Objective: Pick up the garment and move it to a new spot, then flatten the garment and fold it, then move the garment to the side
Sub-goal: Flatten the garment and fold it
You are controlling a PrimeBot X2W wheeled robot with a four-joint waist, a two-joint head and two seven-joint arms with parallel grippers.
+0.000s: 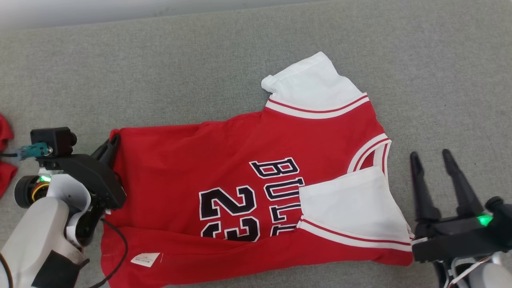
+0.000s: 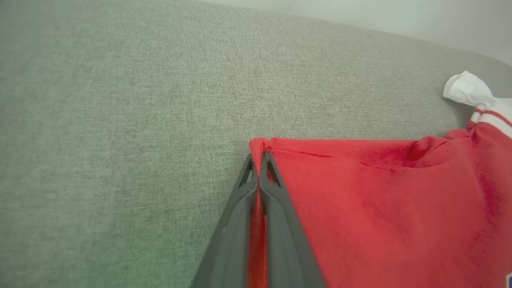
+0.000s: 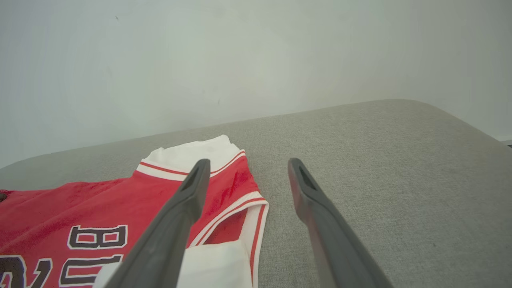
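Left wrist view shows the left gripper [image 2: 259, 160] pinched shut at mid-frame. A strip of red cloth is pressed between its two dark fingers [image 2: 280, 224], right at a corner of the garment [image 2: 380, 200], which spreads toward the right edge of the frame.

Head view places the right gripper [image 1: 430, 154] at the lower right. Its jaws are wide apart and hold nothing, and its tips point up the frame just beside the jersey's neck end.

The red jersey lies spread over the grey surface [image 1: 200, 60], from centre-left to lower right. One white sleeve [image 1: 352, 204] is folded over the black lettering. A white label [image 1: 146, 259] shows near the bottom edge. Another red cloth [image 1: 4, 136] sits at the far left edge.
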